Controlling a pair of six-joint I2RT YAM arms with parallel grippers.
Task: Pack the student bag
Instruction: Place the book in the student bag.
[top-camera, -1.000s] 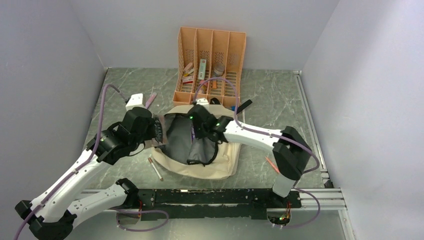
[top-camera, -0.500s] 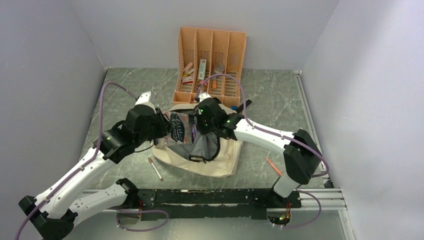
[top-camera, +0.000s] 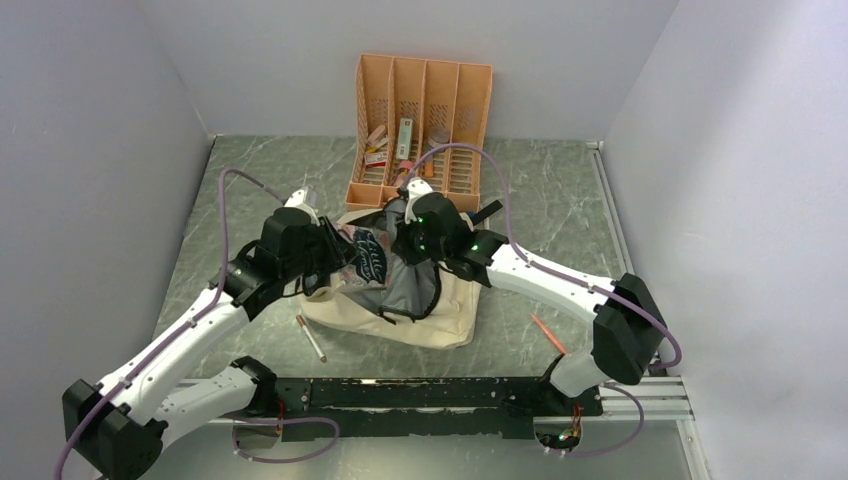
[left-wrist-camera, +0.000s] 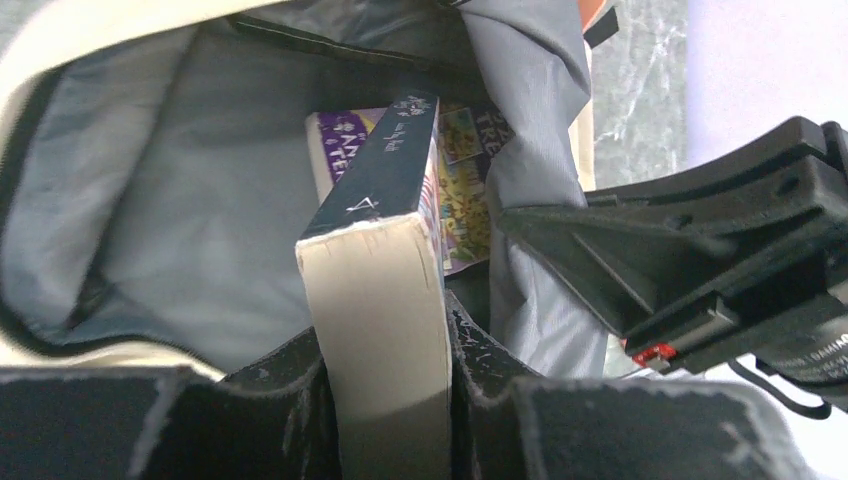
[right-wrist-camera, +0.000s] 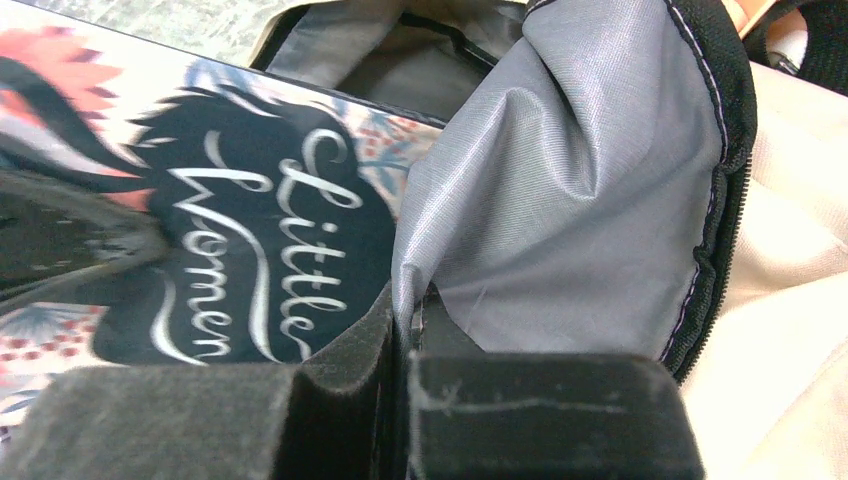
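Pinching a thick book (left-wrist-camera: 372, 300) by its page edge, the left gripper (left-wrist-camera: 385, 400) points the far end into the bag (top-camera: 440, 320). The right gripper (right-wrist-camera: 400, 345) has its fingers pressed together on a fold of grey lining (right-wrist-camera: 560, 200), holding the mouth open. Over the last second the book has swung from the bag's left rim up to the opening, and the right arm has drawn the lining higher. A second book (left-wrist-camera: 470, 190) already lies inside. The bag sits mid-table (top-camera: 560, 200), just in front of the orange organiser (top-camera: 420, 110). The held book looks ready to slide in.
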